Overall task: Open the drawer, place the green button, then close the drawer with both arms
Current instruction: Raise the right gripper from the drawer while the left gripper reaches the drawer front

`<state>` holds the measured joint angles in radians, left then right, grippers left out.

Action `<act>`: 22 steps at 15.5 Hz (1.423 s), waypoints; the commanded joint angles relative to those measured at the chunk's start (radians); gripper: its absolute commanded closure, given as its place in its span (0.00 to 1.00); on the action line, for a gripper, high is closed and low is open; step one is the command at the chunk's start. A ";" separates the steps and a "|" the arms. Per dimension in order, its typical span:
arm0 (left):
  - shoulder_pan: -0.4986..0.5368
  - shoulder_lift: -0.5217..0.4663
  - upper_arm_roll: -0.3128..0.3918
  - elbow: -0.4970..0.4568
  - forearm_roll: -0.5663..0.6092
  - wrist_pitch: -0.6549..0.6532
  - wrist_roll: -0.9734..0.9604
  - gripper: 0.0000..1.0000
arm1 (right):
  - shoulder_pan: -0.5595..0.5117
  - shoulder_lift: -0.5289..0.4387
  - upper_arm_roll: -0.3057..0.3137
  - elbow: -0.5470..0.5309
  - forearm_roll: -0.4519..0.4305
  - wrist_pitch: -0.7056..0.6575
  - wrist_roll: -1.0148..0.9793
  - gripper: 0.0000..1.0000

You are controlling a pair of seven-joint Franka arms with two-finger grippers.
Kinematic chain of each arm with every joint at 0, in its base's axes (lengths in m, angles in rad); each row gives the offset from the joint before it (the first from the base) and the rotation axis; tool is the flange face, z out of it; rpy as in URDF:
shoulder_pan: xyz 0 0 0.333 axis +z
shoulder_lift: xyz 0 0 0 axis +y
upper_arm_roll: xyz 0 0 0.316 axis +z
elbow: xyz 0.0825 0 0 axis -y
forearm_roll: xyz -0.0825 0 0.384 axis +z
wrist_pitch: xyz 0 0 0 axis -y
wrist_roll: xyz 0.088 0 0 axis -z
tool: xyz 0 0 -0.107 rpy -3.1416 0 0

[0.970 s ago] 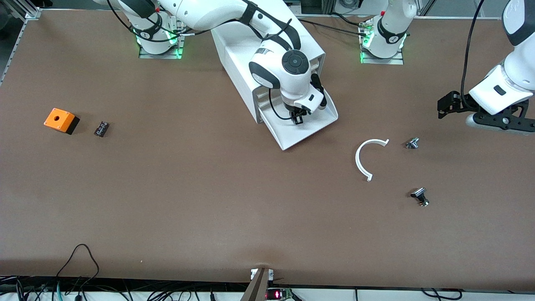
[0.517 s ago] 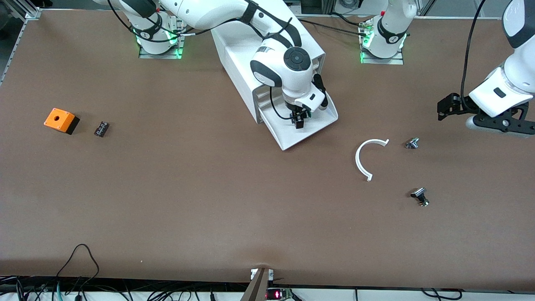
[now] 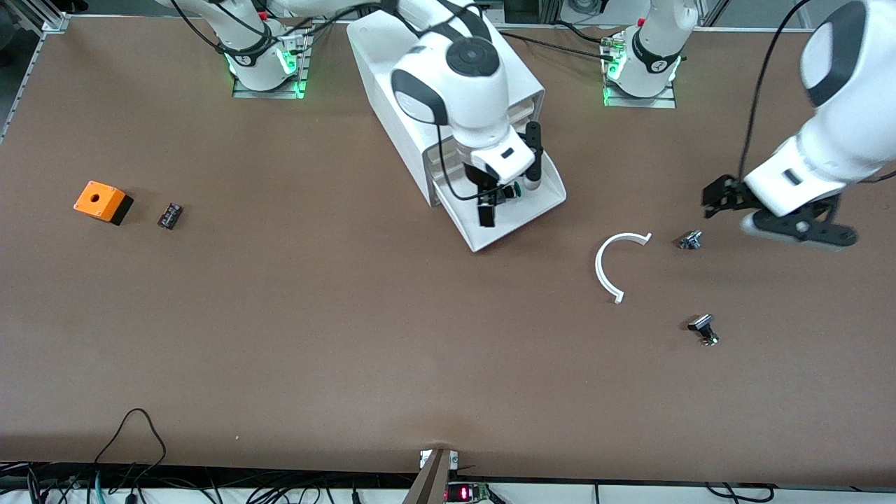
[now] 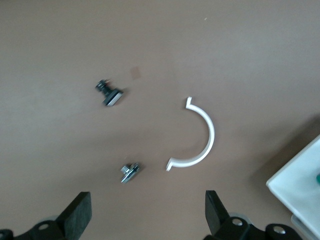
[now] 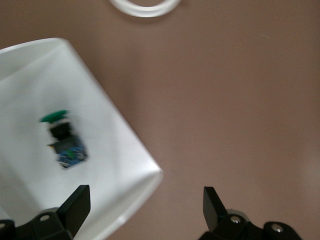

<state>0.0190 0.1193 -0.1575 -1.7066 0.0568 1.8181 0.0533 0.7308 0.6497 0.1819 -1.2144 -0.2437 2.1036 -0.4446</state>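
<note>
The lowest drawer point(image 3: 514, 224) of the white cabinet point(image 3: 381, 66) stands pulled out. The green-capped button point(image 3: 516, 187) lies on its side in the tray. My right gripper point(image 3: 492, 201) hangs open and empty over the drawer, beside the button. In the right wrist view the button point(image 5: 62, 138) lies on the white tray point(image 5: 30, 85), and the open gripper point(image 5: 145, 210) straddles the tray's corner. My left gripper point(image 3: 721, 197) is open and empty over bare table near a small silver part point(image 3: 690, 240). The left wrist view shows the gripper point(image 4: 146, 215) and the drawer's corner point(image 4: 300, 187).
A white C-shaped strip point(image 3: 610, 266) lies on the table nearer the front camera than the drawer, toward the left arm's end. A black-and-silver part point(image 3: 703, 329) lies nearer still. An orange box point(image 3: 101, 201) and a small black part point(image 3: 169, 215) sit at the right arm's end.
My right gripper has lifted up out of the drawer, and the button now shows lying in the tray. My left arm has swung in toward the silver part and the drawer.
</note>
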 commanded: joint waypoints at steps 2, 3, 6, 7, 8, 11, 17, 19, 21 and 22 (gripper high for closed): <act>-0.036 0.117 -0.056 -0.062 -0.008 0.211 -0.185 0.00 | 0.007 -0.082 -0.150 -0.022 -0.009 0.079 0.188 0.00; -0.060 0.137 -0.056 -0.099 -0.008 0.292 -0.226 0.00 | -0.020 -0.096 -0.156 -0.022 -0.009 0.082 0.226 0.00; -0.135 0.232 -0.056 -0.139 -0.011 0.456 -0.415 0.00 | -0.089 -0.125 -0.179 -0.033 -0.011 0.075 0.367 0.00; -0.157 0.267 -0.056 -0.142 -0.011 0.496 -0.481 0.00 | -0.128 -0.134 -0.180 -0.037 -0.012 0.064 0.424 0.00; -0.181 0.290 -0.054 -0.163 -0.011 0.551 -0.539 0.00 | -0.155 -0.140 -0.182 -0.040 -0.009 0.038 0.487 0.00; -0.240 0.325 -0.054 -0.269 -0.011 0.728 -0.689 0.00 | -0.229 -0.168 -0.211 -0.075 -0.005 -0.062 0.720 0.00; -0.287 0.310 -0.086 -0.369 -0.011 0.750 -0.857 0.00 | -0.356 -0.309 -0.202 -0.206 0.057 -0.296 1.126 0.00; -0.287 0.287 -0.132 -0.409 -0.012 0.750 -0.950 0.00 | -0.456 -0.353 -0.181 -0.237 0.061 -0.335 1.109 0.00; -0.287 0.266 -0.175 -0.448 -0.011 0.750 -1.038 0.00 | -0.565 -0.399 -0.154 -0.266 0.107 -0.358 1.058 0.00; -0.287 0.261 -0.200 -0.465 -0.011 0.750 -1.079 0.00 | -0.621 -0.416 -0.154 -0.280 0.160 -0.358 1.013 0.00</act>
<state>-0.2664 0.4422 -0.3216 -2.0959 0.0568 2.5597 -0.9465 0.2280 0.3118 -0.0129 -1.4161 -0.1587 1.7504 0.6229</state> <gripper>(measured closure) 0.000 0.000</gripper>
